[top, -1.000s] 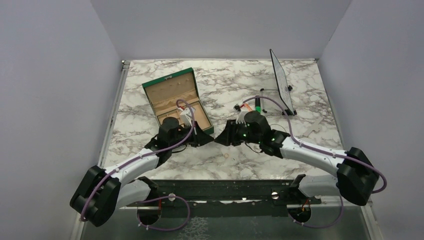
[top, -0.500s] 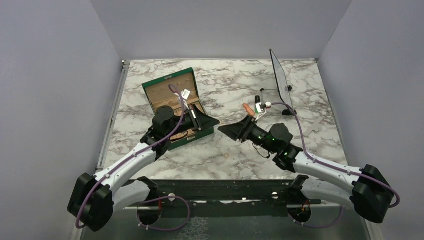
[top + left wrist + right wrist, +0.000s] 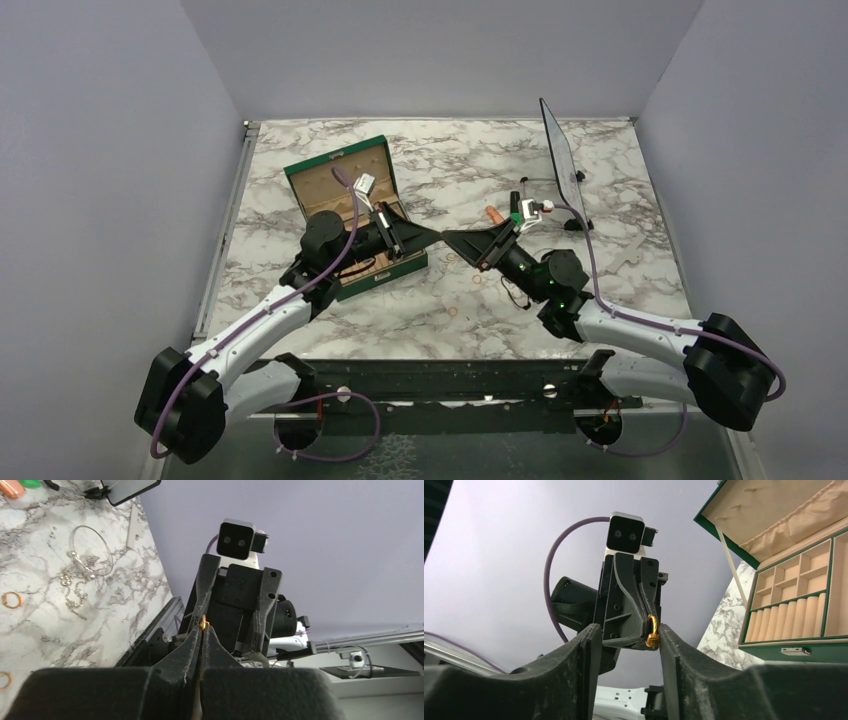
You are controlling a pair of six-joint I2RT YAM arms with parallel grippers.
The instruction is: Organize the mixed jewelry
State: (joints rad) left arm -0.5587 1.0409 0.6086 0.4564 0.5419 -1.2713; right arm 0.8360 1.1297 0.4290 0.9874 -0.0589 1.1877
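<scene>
Gold ring (image 3: 203,624) pinched in left claw (image 3: 432,235) has reached open right claw (image 3: 629,631).

I am looking into a small robotics lab cell: plain lilac walls (image 3: 110,180) are closing a marble-patterned table (image 3: 450,160) on three sides, and the left arm (image 3: 260,325) and the right arm (image 3: 640,325) are sitting bolted to a black metal rail (image 3: 440,380) at its near edge.

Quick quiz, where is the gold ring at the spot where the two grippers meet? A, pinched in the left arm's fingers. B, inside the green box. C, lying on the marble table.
A: the left gripper is shut on the gold ring in mid-air, and the right gripper stands open around it.
</scene>
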